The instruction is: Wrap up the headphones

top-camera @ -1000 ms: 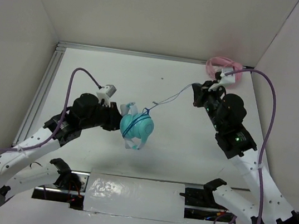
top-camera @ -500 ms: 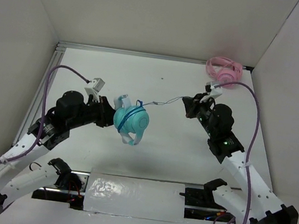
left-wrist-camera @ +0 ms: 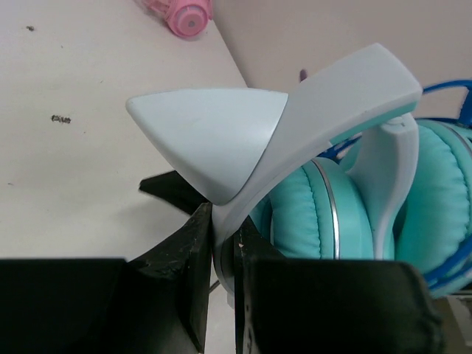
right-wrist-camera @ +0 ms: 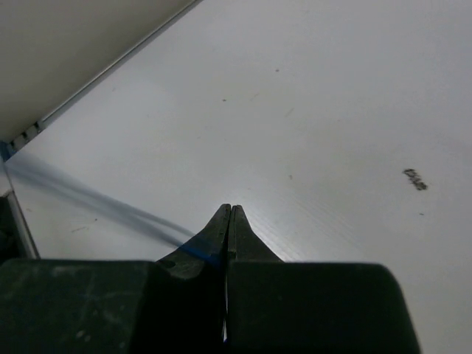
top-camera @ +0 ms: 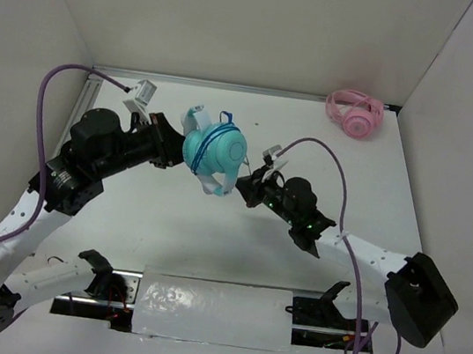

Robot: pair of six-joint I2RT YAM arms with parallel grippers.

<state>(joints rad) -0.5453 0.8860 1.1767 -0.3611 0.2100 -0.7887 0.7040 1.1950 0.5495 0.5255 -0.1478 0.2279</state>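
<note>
The teal headphones (top-camera: 216,149) hang in the air over the middle of the table, with blue cable looped round the ear cups. My left gripper (top-camera: 174,148) is shut on their white-grey band (left-wrist-camera: 295,140), just left of the cups (left-wrist-camera: 346,214). My right gripper (top-camera: 246,187) sits just right of and below the cups, its jaws closed on the thin blue cable (right-wrist-camera: 188,249), which runs off to the left as a blur. The plug is hidden.
Pink headphones (top-camera: 355,113) lie at the back right corner; they also show in the left wrist view (left-wrist-camera: 181,13). White walls enclose the table on three sides. A metal rail (top-camera: 70,130) runs along the left edge.
My left gripper lifted the headphones and moved them back. My right gripper swung left and nearer, from the back right to just beside the cups, still holding the cable.
</note>
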